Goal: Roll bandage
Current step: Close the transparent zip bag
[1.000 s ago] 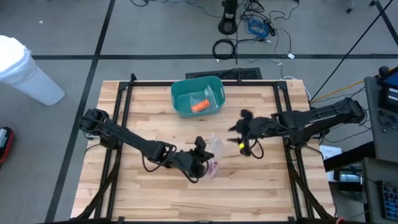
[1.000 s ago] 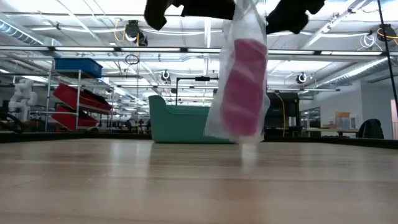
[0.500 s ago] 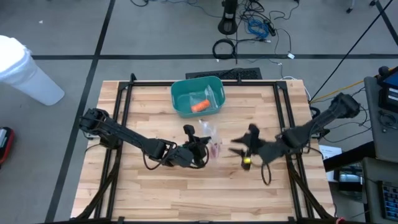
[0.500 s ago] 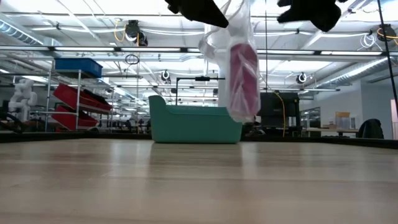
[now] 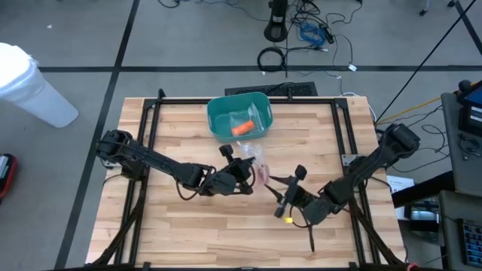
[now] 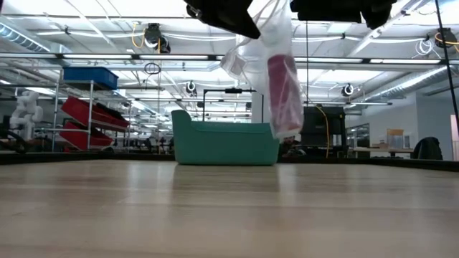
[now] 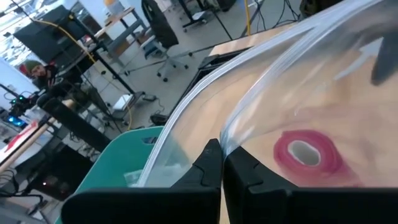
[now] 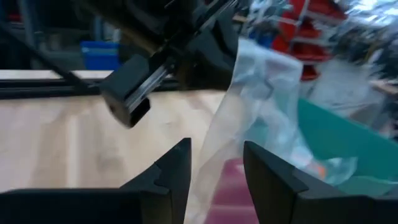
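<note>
A clear plastic bag [image 5: 260,169] with a pink bandage roll [image 7: 308,152] inside hangs over the middle of the table. The low view shows the bag [image 6: 269,43] and the roll [image 6: 283,89] clear of the tabletop. My left gripper [image 5: 245,170] is shut on the bag and shows at the top of the low view [image 6: 222,13]. My right gripper [image 5: 282,193] is open and empty, a little toward the table's near right of the bag. Its fingers [image 8: 214,149] point at the bag. My left gripper pinches the bag's thick upper edge [image 7: 229,138] between its two shut fingers [image 7: 205,163]. The bag hangs below the fingers, tilted, lifted clear of the table, with the pink roll low inside it.
A teal bin [image 5: 218,120] stands at the table's far middle with an orange thing [image 5: 242,128] and clear plastic in it. It shows behind the bag in the low view [image 6: 222,143]. Bare wood lies along the near edge and at the left.
My left gripper has gone up and toward the far edge with the bag, which now hangs higher over the table. My right gripper has moved toward the table's near edge and turned back toward the bag.
</note>
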`<state>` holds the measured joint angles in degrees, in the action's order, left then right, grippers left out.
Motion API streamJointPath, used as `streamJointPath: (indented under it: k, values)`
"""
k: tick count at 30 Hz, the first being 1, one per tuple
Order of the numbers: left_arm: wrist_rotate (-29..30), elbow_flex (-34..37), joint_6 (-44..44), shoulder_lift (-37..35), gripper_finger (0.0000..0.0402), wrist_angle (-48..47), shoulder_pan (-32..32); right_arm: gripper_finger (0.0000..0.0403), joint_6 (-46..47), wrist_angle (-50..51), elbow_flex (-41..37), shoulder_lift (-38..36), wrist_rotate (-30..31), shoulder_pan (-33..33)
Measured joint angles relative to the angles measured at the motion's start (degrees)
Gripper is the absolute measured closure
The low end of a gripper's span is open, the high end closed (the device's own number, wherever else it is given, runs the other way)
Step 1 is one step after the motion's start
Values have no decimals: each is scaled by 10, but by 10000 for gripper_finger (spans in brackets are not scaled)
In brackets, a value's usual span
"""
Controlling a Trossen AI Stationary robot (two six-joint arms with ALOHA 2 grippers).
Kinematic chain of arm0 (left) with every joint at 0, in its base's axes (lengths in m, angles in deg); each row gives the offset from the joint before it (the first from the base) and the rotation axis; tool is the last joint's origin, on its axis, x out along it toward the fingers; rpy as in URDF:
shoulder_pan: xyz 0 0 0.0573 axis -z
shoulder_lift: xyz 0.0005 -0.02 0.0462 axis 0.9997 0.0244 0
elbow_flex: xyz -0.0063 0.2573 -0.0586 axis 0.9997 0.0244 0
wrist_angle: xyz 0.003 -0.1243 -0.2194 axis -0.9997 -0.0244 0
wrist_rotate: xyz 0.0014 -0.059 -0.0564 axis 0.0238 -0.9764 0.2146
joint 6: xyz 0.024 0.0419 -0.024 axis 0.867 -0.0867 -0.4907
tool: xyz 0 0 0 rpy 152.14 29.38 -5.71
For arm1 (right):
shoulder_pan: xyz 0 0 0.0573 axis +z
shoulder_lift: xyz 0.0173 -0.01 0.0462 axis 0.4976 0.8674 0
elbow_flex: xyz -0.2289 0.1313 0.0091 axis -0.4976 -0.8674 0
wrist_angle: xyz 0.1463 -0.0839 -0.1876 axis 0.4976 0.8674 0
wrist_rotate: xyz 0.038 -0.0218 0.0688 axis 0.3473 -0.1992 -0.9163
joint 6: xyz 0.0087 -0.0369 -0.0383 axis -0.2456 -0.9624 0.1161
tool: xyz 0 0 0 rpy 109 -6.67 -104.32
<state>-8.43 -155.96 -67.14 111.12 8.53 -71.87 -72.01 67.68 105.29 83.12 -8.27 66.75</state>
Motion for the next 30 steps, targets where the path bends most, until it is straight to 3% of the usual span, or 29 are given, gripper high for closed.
streamJointPath:
  k: [3, 8, 21, 24, 28, 30]
  values:
    - [4, 0, 0, 0, 401, 0, -3, 273, -44, -42, 0, 16, 29, 0]
    - [4, 0, 0, 0, 401, 0, -6, 273, -98, -109, 0, 28, 24, -6]
    - [3, 0, 5, 0, 401, -1, -6, 276, -109, -141, 0, 28, 0, -61]
    - [-35, 0, 24, 0, 398, 0, -7, 303, -108, -140, 0, 28, -6, -69]
    - [-91, 0, 32, 0, 370, -4, -1, 385, -110, -117, 0, 28, -4, -67]
    - [-94, 0, 40, -2, 348, -16, 5, 396, -104, -102, 0, 28, 21, -61]
